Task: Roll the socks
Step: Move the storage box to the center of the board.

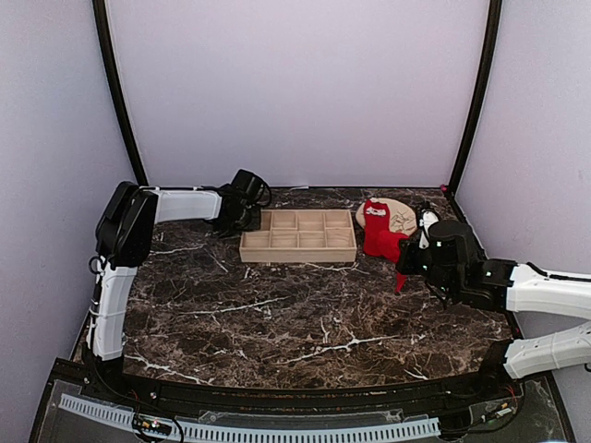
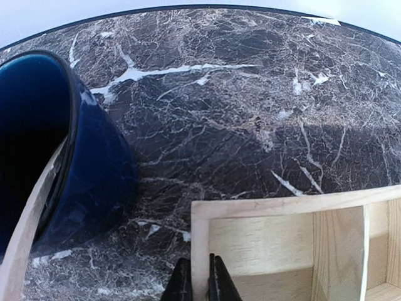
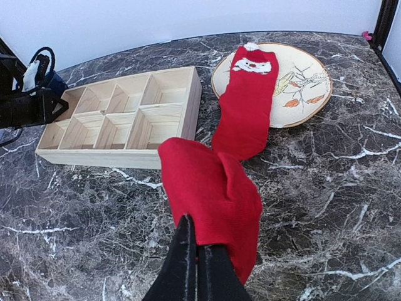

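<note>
Two bright red socks lie at the right. One sock (image 3: 247,106) is stretched flat, its white-printed cuff on the tan plate (image 3: 307,75). The other sock (image 3: 210,188) is bunched and lifted at its near end, overlapping the toe of the first. My right gripper (image 3: 199,246) is shut on this sock's near edge. In the top view the socks (image 1: 379,231) sit beside the right gripper (image 1: 407,260). My left gripper (image 2: 199,283) is closed across the left wall of the wooden tray (image 2: 282,205), one finger inside and one outside; it also shows in the top view (image 1: 242,214).
The wooden compartment tray (image 1: 297,247) stands at the table's back middle, its compartments bare. A dark blue mug (image 2: 56,157) stands just left of the tray, close to the left gripper. The plate (image 1: 403,214) is at the back right. Marble tabletop (image 1: 277,314) stretches in front.
</note>
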Motion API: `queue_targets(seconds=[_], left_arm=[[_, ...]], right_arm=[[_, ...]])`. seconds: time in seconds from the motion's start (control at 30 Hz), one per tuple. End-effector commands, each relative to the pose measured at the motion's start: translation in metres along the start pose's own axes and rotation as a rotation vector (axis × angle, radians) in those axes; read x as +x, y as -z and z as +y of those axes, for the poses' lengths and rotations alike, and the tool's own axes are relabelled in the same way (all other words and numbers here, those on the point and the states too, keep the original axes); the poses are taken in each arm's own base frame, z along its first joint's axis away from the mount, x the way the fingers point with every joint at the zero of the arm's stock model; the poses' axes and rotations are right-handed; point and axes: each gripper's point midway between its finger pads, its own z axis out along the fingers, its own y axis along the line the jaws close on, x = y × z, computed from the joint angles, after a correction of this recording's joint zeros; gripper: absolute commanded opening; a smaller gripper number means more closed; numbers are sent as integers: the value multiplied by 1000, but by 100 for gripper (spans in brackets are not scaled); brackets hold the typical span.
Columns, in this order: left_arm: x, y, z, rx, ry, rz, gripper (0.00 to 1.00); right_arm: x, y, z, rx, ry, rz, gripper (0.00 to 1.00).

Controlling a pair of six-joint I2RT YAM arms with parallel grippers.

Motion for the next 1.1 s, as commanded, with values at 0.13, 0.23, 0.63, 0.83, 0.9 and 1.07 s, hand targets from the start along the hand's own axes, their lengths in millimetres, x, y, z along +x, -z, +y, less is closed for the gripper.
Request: queue_targets(seconds=[0.13, 0.23, 0.63, 0.83, 0.9, 1.07], left_arm=[[-26, 4, -5, 13, 0, -62, 37], [-26, 5, -7, 21, 0, -57, 44], [-40, 33, -17, 55, -11, -106, 49], [-47, 65, -22, 84, -21, -158, 50], [-47, 79, -25, 99, -31, -179, 50], [-36, 124, -35, 165, -54, -226, 50]], right_arm=[[-8, 5, 9, -42, -29, -41, 0], [-9, 4, 11, -46, -20, -41, 0], [-10, 4, 38, -139, 29, -10, 0], [5, 4, 88, -317, 113, 82, 0], [16, 6, 110, -429, 129, 129, 0], [44, 16, 173, -755, 152, 292, 0]])
